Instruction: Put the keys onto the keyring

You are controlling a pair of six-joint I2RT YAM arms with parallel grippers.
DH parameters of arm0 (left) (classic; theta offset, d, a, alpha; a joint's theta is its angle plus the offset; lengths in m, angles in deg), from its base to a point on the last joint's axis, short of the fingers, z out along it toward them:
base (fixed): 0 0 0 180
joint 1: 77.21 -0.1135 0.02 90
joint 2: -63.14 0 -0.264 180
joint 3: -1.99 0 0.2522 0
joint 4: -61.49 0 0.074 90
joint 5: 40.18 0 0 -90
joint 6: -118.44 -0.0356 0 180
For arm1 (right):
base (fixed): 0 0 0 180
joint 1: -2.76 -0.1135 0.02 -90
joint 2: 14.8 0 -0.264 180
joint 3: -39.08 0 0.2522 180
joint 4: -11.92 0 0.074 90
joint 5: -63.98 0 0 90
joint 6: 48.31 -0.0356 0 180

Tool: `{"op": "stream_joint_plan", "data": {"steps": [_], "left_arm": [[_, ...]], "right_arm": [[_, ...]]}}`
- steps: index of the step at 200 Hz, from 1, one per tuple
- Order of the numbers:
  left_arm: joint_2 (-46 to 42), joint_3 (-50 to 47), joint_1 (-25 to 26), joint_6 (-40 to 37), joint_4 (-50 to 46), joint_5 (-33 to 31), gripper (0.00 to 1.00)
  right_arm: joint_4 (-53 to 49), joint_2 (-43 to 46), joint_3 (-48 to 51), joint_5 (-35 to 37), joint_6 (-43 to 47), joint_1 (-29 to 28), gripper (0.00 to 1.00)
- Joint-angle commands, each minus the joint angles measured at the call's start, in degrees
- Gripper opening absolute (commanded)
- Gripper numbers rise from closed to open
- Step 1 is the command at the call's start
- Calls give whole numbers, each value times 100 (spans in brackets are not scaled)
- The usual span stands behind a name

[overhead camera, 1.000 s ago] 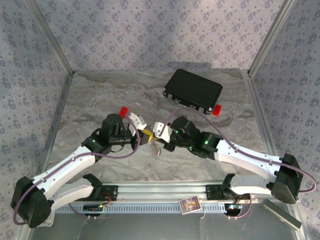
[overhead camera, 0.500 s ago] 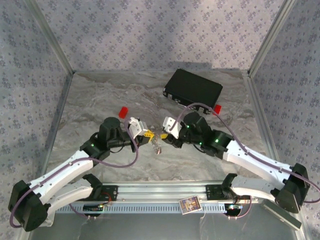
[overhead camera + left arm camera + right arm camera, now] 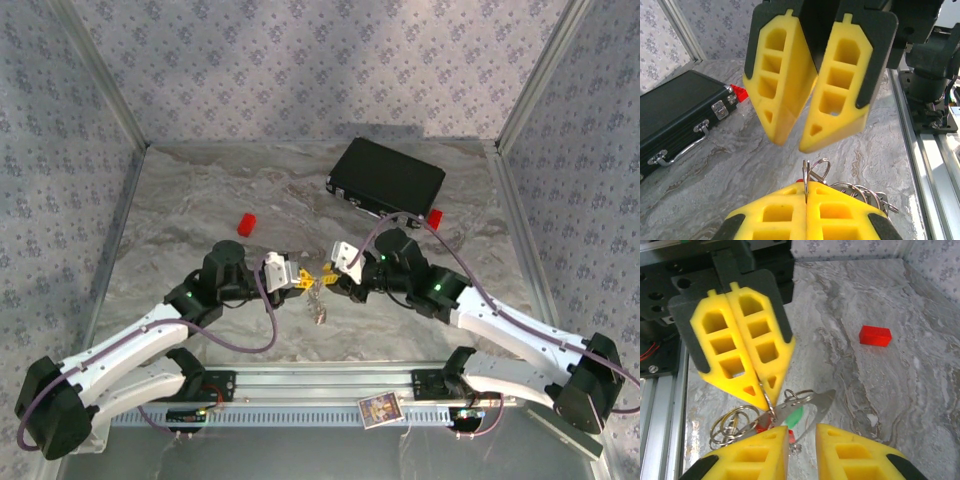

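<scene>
My left gripper is shut on the keyring, a thin silver wire ring standing up between its yellow fingertips. More linked rings trail to its right. In the top view the bunch hangs between my left gripper and my right gripper. My right gripper is open, facing the left gripper a short way off. A flat silver piece lies above its gap. Beneath that piece show the keys, with a green head and a red head.
A black case lies at the back right with a red block by its corner. Another red block sits at the left middle. The aluminium rail runs along the near edge.
My right gripper has gone from shut to open and drawn back to the right. My left gripper has stayed shut on the ring and shifted slightly towards the near edge.
</scene>
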Motion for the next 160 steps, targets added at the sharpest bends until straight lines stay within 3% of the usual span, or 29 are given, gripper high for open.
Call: {"op": "stream_joint_plan", "data": {"steps": [1,134,160], "left_arm": [[-57,20,48,-233,296,245,0],[-46,20,83,-215,302,247,0],[-46,11,83,-216,322,305,0]], "right_arm": [[176,-16,26,-198,241,-80,21],[-122,-243,-75,-205,430,-249,22],[-55,-256,-73,-243,395,-247,11]]}}
